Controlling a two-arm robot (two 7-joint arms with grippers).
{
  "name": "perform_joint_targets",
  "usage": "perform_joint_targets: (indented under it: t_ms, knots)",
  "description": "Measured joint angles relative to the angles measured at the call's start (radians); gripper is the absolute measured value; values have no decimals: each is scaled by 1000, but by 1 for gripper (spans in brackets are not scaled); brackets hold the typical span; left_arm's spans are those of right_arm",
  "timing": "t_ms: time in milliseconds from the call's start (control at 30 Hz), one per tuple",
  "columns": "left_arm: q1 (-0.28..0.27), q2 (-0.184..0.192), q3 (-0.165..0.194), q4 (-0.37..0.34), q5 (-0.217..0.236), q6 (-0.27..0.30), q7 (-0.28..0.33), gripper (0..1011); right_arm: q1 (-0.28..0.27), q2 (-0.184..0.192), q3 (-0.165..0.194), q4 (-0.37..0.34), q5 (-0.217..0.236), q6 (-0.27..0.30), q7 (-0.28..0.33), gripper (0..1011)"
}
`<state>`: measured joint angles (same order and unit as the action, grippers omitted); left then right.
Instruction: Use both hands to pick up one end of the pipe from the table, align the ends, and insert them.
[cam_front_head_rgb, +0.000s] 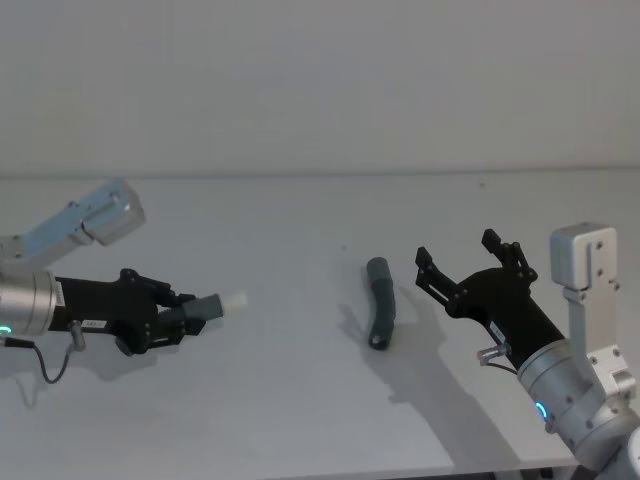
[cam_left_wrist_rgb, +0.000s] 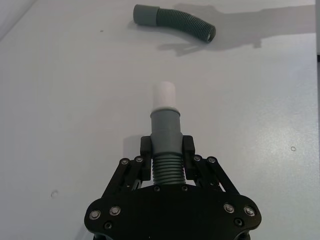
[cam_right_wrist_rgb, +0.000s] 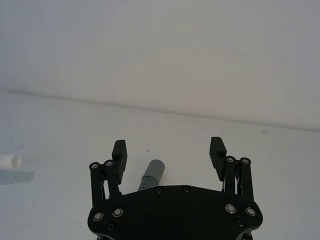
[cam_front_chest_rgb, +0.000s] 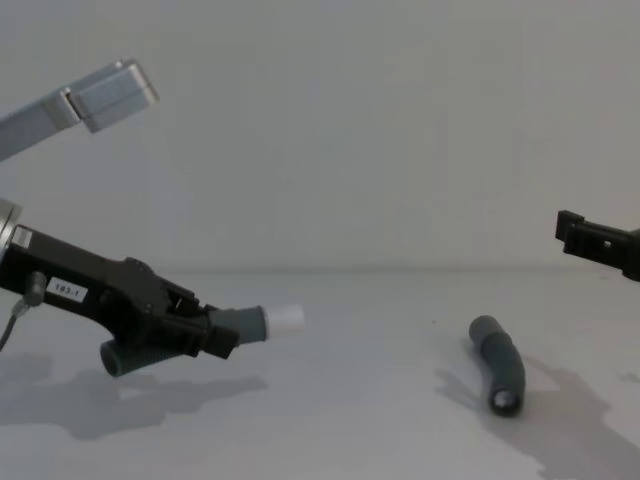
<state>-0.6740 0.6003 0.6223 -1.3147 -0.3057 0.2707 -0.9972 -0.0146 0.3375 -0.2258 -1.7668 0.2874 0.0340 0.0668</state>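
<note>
My left gripper (cam_front_head_rgb: 185, 315) is shut on the ribbed middle of one dark grey pipe piece (cam_left_wrist_rgb: 165, 125) and holds it above the table (cam_front_head_rgb: 300, 400). Its white plug tip (cam_left_wrist_rgb: 164, 95) points toward the table's middle, where the other pipe piece (cam_front_head_rgb: 380, 315) lies flat and slightly bent. That piece's smooth cuff (cam_left_wrist_rgb: 146, 14) is its far end. My right gripper (cam_front_head_rgb: 458, 250) hovers open just right of the lying piece, with nothing between its fingers. In the right wrist view the lying piece (cam_right_wrist_rgb: 151, 175) shows between and beyond the open fingers (cam_right_wrist_rgb: 119, 149). In the chest view, the held piece (cam_front_chest_rgb: 262, 322) is on the left and the lying piece (cam_front_chest_rgb: 500, 365) is on the right.
A plain pale wall stands behind the table's far edge (cam_front_head_rgb: 320, 177). Open white surface stretches between the two arms and in front of the lying piece.
</note>
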Motion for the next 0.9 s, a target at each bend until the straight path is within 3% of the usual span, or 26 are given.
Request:
perform_joint_targets:
  t_ms: [900]
  knots:
    - [-83, -24, 60, 48, 11, -65, -72, 321, 0, 0, 0, 0, 0, 0, 0, 1002]
